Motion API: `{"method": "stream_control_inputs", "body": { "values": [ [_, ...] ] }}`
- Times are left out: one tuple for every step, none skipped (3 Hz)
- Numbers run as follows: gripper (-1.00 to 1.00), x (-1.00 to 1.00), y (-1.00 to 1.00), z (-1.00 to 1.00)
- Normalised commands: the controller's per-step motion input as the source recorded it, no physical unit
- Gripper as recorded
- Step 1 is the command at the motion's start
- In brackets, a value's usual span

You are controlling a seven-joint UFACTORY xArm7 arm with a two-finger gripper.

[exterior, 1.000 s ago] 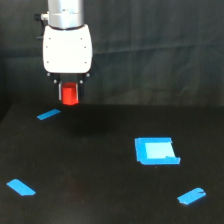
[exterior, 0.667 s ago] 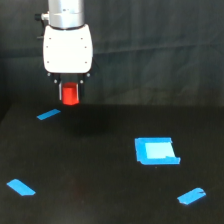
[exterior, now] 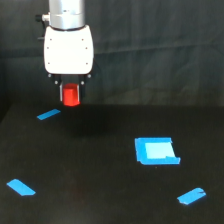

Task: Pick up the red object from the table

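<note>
Exterior view. In the upper left of the frame the gripper (exterior: 70, 94) hangs below the arm's white body (exterior: 68, 49), its short dark fingers (exterior: 61, 92) pressed against the two sides of the red object (exterior: 70, 95). The red object sits between the jaws, clear of the table (exterior: 100, 200); its lower end shows below the fingertips, and its top is visible just below the white body.

The red object is a small, stubby, cylinder-like block, narrower than the white body above it. Judged from its size and plain solid look, it is probably light and rigid, unlikely to deform or break under the pinch. Its smooth rounded sides may be slippery, so a grip across the middle of its width, as shown, seems the safest hold; a pinch close to either end would risk letting it tip or slide out.

On the table, all well apart from the gripper: a blue square patch (exterior: 156, 151) at right of centre, a blue strip (exterior: 48, 114) just below and left of the gripper, another strip (exterior: 21, 187) at lower left, and a third strip (exterior: 191, 196) at lower right. A dark curtain (exterior: 160, 50) fills the background.
</note>
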Motion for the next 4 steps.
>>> {"method": "stream_control_inputs", "body": {
  "values": [
    [-0.98, -0.01, 0.00, 0.05],
    [-0.81, -0.04, -0.03, 0.05],
    [-0.88, 0.04, -0.03, -0.12],
    [-0.90, -0.05, -0.06, 0.01]
  ]
}}
